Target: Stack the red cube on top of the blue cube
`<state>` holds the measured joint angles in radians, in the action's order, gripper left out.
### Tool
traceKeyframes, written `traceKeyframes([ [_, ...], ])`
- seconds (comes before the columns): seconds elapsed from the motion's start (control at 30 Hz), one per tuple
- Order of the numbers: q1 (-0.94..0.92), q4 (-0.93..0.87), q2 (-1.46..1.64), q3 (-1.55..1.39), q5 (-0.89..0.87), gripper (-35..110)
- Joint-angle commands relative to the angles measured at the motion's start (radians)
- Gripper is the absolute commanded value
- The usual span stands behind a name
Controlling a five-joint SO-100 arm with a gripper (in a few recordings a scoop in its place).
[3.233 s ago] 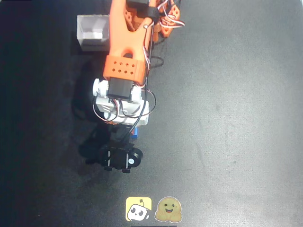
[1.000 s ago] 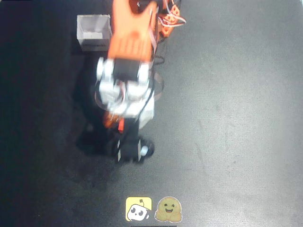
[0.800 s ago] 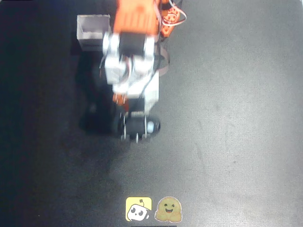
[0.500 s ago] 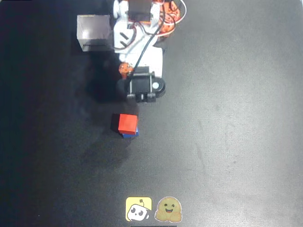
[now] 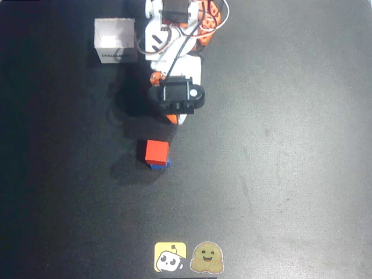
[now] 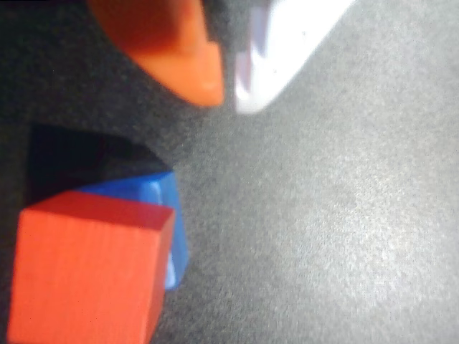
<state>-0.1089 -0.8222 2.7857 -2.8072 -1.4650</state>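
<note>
Red cube (image 5: 156, 151) sits on top of the blue cube (image 5: 160, 165), slightly offset so a blue edge shows at the lower right in the overhead view; the wrist view shows the same stack (image 6: 86, 276) with blue (image 6: 161, 215) peeking out behind. Folded back toward its base, the arm holds the gripper (image 6: 228, 97) clear of the stack, its orange and white fingertips nearly together with nothing between them. A white box (image 5: 115, 40) stands beside the base on the dark matte table (image 5: 279, 145). Two stickers (image 5: 189, 257) lie at the bottom edge.
</note>
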Motion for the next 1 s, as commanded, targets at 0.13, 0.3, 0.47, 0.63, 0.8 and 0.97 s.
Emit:
traceKeyframes([
  [0.13, 0.006, -0.155, 0.399, -0.146, 0.0, 0],
  [0.3, -0.005, -0.256, 0.41, -0.146, 0.0, 0],
  [0.47, -0.006, -0.388, 0.41, -0.146, -0.011, 0],
  [0.63, -0.006, -0.489, 0.41, -0.146, -0.011, 0],
  [0.8, -0.006, -0.511, 0.41, -0.146, -0.009, 0],
  [0.97, -0.006, -0.511, 0.41, -0.147, -0.011, 0],
])
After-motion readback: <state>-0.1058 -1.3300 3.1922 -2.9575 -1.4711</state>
